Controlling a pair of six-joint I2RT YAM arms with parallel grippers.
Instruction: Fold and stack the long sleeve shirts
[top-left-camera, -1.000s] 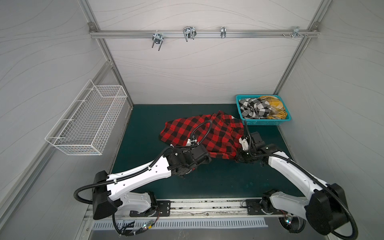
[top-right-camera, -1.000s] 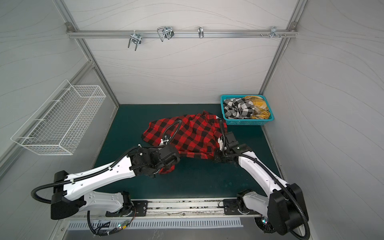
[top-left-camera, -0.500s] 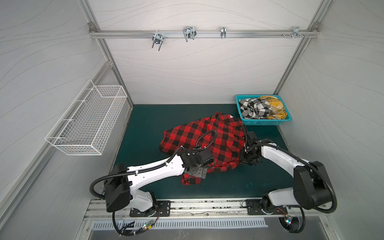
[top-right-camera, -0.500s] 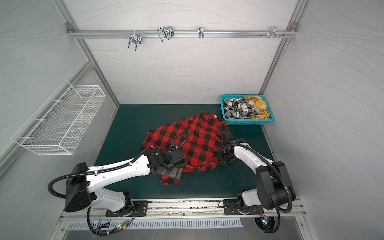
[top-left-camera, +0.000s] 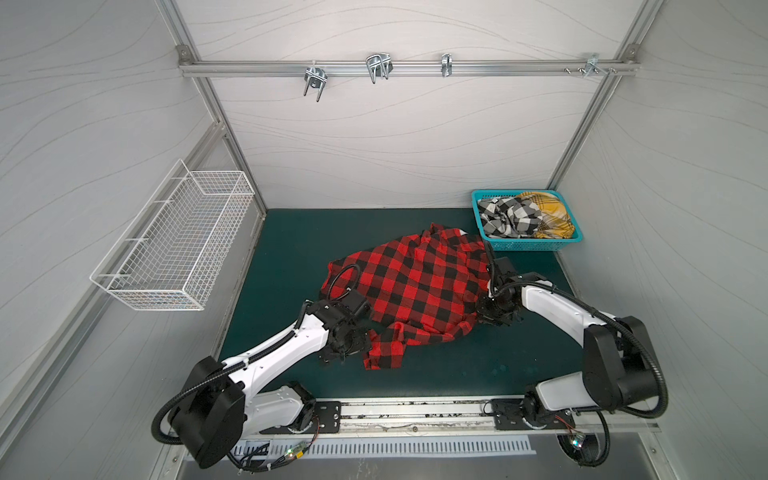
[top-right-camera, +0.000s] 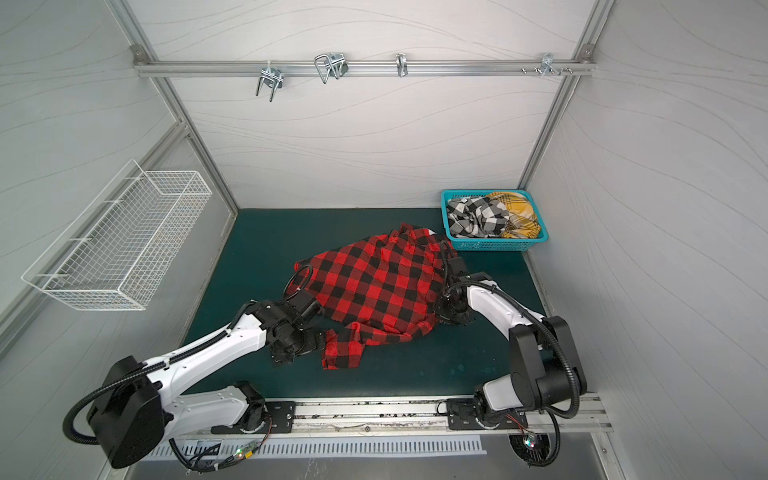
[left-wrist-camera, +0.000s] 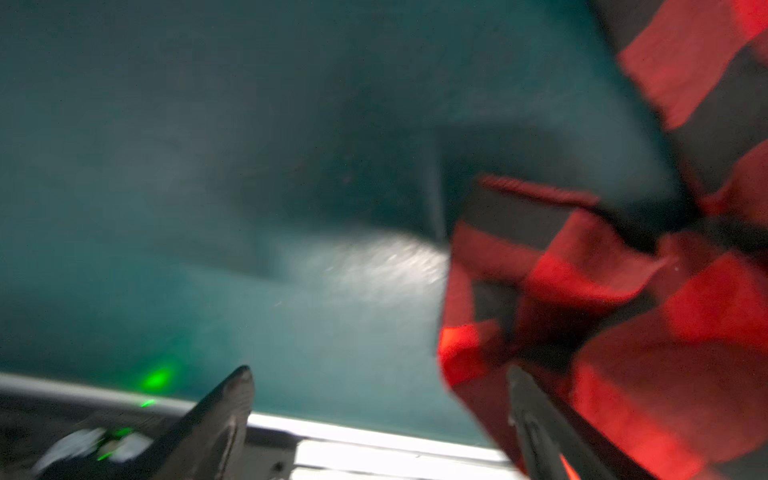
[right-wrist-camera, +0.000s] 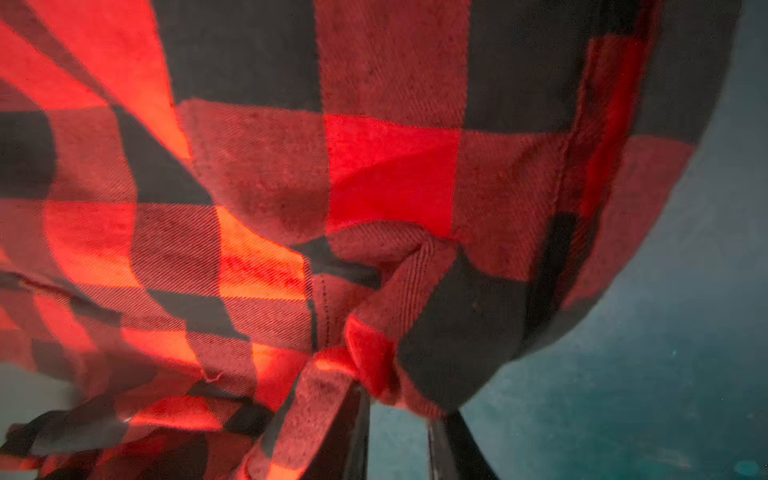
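Note:
A red-and-black checked long sleeve shirt (top-left-camera: 415, 286) (top-right-camera: 374, 286) lies spread on the green mat, one sleeve trailing toward the front edge. My left gripper (top-left-camera: 347, 351) (left-wrist-camera: 379, 374) is open just left of that sleeve (left-wrist-camera: 602, 299), holding nothing. My right gripper (top-left-camera: 494, 318) (right-wrist-camera: 405, 409) is at the shirt's right hem. Its jaws stand slightly apart with mat showing between them, and cloth (right-wrist-camera: 374, 166) drapes over the tips. A black-and-white shirt (top-left-camera: 509, 216) and a mustard-yellow shirt (top-left-camera: 552, 216) lie crumpled in the teal basket.
The teal basket (top-left-camera: 528, 246) (top-right-camera: 494, 246) stands at the back right corner of the mat (top-left-camera: 291, 257). A white wire basket (top-left-camera: 174, 245) hangs on the left wall. A metal rail (top-left-camera: 415, 411) runs along the front edge. White walls close in three sides.
Both grippers dragged the red shirt toward the front and spread it, then the left one opened and let go while the right kept hold of the hem. The left gripper has drawn back to the left of the sleeve.

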